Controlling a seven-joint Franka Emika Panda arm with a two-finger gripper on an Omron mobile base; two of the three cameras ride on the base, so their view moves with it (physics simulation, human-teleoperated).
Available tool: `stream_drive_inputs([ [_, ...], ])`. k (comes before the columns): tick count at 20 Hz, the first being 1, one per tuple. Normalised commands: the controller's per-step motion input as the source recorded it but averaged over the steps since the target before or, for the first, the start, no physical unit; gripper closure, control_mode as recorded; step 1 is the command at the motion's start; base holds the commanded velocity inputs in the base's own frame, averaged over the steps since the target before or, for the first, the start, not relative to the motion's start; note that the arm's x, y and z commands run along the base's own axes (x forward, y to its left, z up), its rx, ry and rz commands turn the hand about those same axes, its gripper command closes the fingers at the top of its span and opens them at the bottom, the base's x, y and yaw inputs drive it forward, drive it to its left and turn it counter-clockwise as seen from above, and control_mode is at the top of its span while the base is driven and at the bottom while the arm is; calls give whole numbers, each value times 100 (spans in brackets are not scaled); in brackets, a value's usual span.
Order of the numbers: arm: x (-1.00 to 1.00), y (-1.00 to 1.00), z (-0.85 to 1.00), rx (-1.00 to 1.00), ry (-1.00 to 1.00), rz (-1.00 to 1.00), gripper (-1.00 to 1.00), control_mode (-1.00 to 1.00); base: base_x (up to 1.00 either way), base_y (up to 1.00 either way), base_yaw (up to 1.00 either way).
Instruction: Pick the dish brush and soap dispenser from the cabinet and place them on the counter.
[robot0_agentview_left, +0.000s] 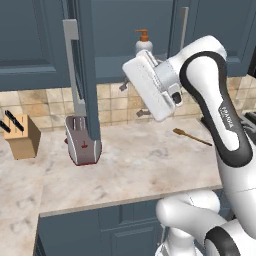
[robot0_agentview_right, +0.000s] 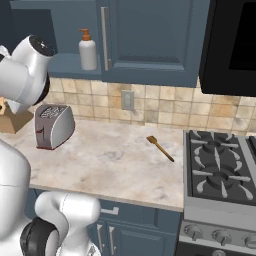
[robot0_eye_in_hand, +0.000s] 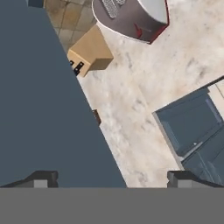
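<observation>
Hand view shows our end effector (robot0_eye_in_hand: 109, 179) empty, its tips spread wide apart, with the open cabinet door (robot0_eye_in_hand: 39, 100) at 10 o'clock and the counter (robot0_eye_in_hand: 131, 109) beyond. We see the soap dispenser (robot0_agentview_left: 143, 44) upright on the cabinet shelf, at 12 o'clock above the wrist. We judge a careless swing could clip that door or topple the bottle.
</observation>
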Motion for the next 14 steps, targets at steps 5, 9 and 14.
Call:
stream_drive_inputs([
  [5,-1,-30,0,-23,-18,9,-100,-100,0,0,0],
  [9,-5,-33,0,-24,-15,8,-100,-100,0,0,0],
  [14,-11,-37,-1,-25,-16,6,-100,-100,0,0,0],
])
